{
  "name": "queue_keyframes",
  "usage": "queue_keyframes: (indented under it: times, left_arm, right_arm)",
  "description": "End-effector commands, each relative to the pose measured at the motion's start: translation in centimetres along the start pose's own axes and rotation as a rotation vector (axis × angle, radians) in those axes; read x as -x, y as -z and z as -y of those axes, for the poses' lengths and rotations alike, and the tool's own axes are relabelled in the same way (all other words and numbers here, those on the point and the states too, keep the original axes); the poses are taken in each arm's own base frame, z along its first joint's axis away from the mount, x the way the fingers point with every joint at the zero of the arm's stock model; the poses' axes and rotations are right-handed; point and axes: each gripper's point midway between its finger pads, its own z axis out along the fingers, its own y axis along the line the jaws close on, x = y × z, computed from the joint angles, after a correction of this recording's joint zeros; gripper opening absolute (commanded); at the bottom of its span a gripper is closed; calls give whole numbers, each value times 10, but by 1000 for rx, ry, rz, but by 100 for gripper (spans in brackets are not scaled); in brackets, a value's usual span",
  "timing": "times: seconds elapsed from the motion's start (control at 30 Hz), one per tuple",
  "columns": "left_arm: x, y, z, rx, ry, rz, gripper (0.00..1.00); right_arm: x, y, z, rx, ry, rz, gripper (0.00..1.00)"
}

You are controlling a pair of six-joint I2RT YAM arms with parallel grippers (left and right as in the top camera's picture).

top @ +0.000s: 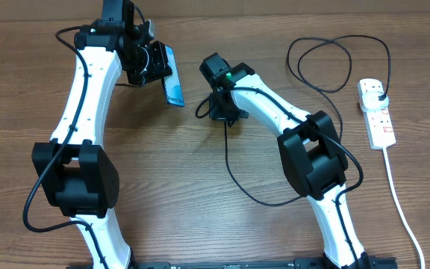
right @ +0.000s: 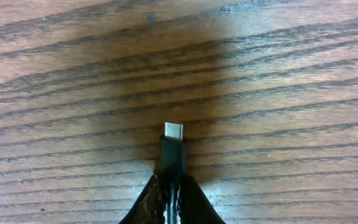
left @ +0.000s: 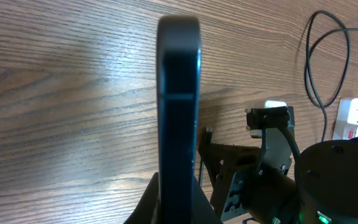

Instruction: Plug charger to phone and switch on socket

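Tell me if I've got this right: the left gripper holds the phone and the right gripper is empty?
Not empty. The right wrist view shows the right gripper pinching the charger just behind its connector tip. The left gripper does hold the phone.

No legible text in any view. White lettering on the phone [top: 172, 75] screen, near its lower short edge: too small to read. Red markings on the socket [top: 377, 112], near the bench's right edge: not resolvable as characters.

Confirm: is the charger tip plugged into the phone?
No, the charger tip juts bare from the right fingers above the table, apart from the phone.
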Motion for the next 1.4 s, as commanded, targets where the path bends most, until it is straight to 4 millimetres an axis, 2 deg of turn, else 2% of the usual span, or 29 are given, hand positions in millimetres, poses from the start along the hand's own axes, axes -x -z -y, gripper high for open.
queue_keyframes:
  times: [0.0, 0.07, 0.13, 0.3, 0.33, 0.47, 0.53, 0.57, 0.67, 0.8, 0.97, 1.13, 1.27, 1.37]
  left_arm:
    - [7, 10, 3, -16, -9, 29, 4]
    - [6, 10, 5, -25, -13, 26, 4]
    - [5, 11, 16, -87, -73, 17, 4]
    - [0, 20, 57, -334, -263, 9, 4]
    - [1, 23, 63, -370, -278, 13, 4]
    - [3, 43, 93, -585, -348, 35, 4]
    - [6, 60, 109, -720, -399, 56, 4]
    - [8, 74, 120, -820, -442, 74, 4]
    - [23, 89, 124, -870, -397, 99, 4]
    - [42, 106, 124, -909, -339, 125, 4]
    - [55, 141, 137, -1011, -402, 165, 4]
    - [49, 169, 153, -1085, -506, 152, 4]
    - [43, 172, 153, -1100, -546, 134, 4]
    - [39, 172, 153, -1107, -580, 130, 4]
  right_arm:
    - [-10, -18, 16, -44, 0, -45, 4]
    - [-8, -17, 14, -37, -1, -37, 4]
    - [-3, -13, 11, -11, 15, -28, 4]
    - [20, 24, -13, 190, 88, 4, 4]
    - [26, 35, -16, 227, 90, 20, 4]
    - [42, 104, -28, 445, 169, 102, 4]
    - [45, 135, -29, 502, 203, 148, 4]
    - [47, 163, -27, 519, 212, 197, 4]
    - [41, 207, -24, 542, 249, 266, 4]
    - [24, 242, -28, 568, 315, 302, 4]
    - [3, 260, -35, 584, 357, 290, 4]
    - [-6, 267, -52, 607, 398, 302, 4]
    - [-8, 275, -67, 634, 404, 331, 4]
    - [-8, 285, -70, 637, 387, 358, 4]
